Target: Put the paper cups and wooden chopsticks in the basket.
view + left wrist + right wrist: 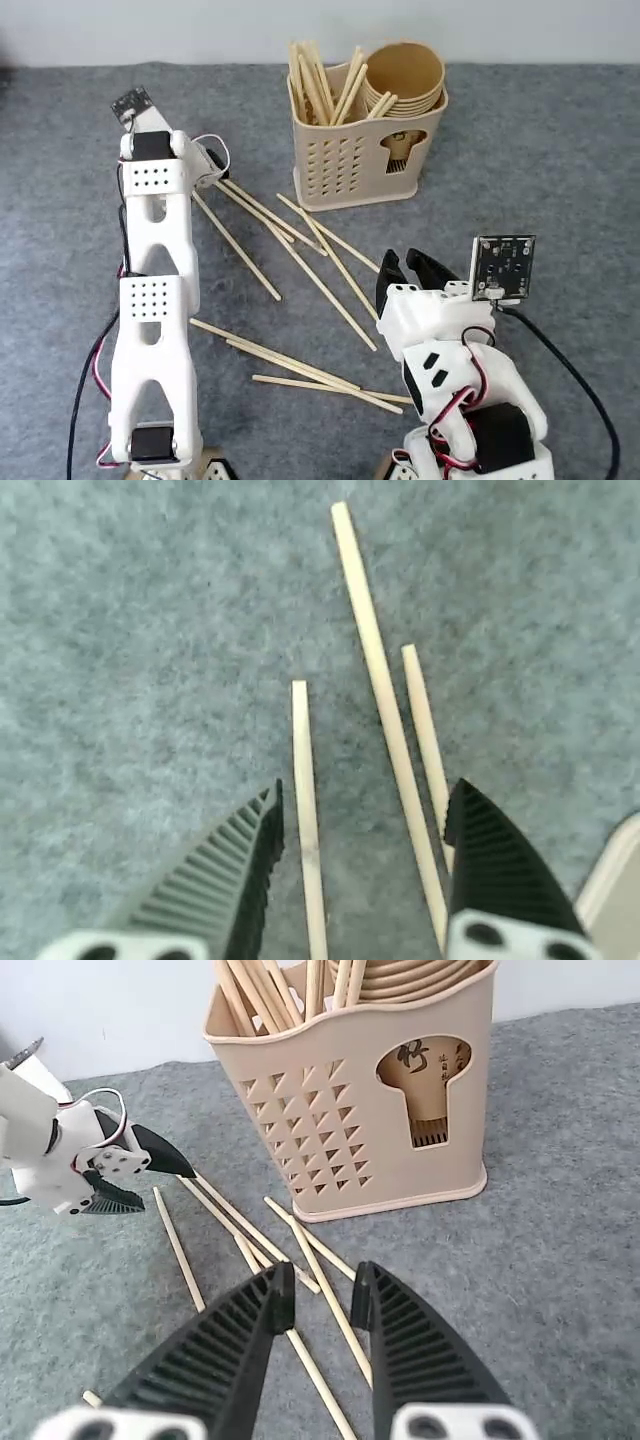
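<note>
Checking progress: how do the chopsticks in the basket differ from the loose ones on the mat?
The stowed chopsticks stand nearly upright in the basket, bunched beside the paper cups; the loose chopsticks lie flat on the mat, scattered and crossing. The stowed ones are done; the loose ones await picking, some beneath the open left gripper. Both are plain light wood.

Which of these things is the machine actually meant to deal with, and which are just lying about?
For the job: basket; paper cups stacked inside it; chopsticks standing in it; loose chopsticks on the table.
Just there: grey felt covering; circuit board on an arm.
</note>
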### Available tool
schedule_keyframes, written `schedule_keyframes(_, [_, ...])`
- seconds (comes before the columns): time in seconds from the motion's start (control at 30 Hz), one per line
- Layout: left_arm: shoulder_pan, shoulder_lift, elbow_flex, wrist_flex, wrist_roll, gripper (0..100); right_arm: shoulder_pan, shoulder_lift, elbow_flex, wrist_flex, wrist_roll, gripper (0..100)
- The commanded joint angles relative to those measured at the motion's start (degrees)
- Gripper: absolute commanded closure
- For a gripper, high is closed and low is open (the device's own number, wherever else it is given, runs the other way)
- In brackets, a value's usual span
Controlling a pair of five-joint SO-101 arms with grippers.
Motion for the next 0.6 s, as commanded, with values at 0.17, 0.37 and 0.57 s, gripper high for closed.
schedule_keyframes(0.17, [3.9,1.2,-2.2,0.5,0.5,74,0.4,-0.7,-0.3,-1.2,-0.6,89.1])
schedule_keyframes(0.37, [3.8,3.9,-2.1,0.5,0.5,74,0.4,-0.8,-0.3,-1.0,-0.6,89.1])
schedule_keyframes(0.57, [3.0,4.2,-2.0,1.2,-2.5,79,0.4,-0.9,-0.2,-1.0,-0.6,89.1])
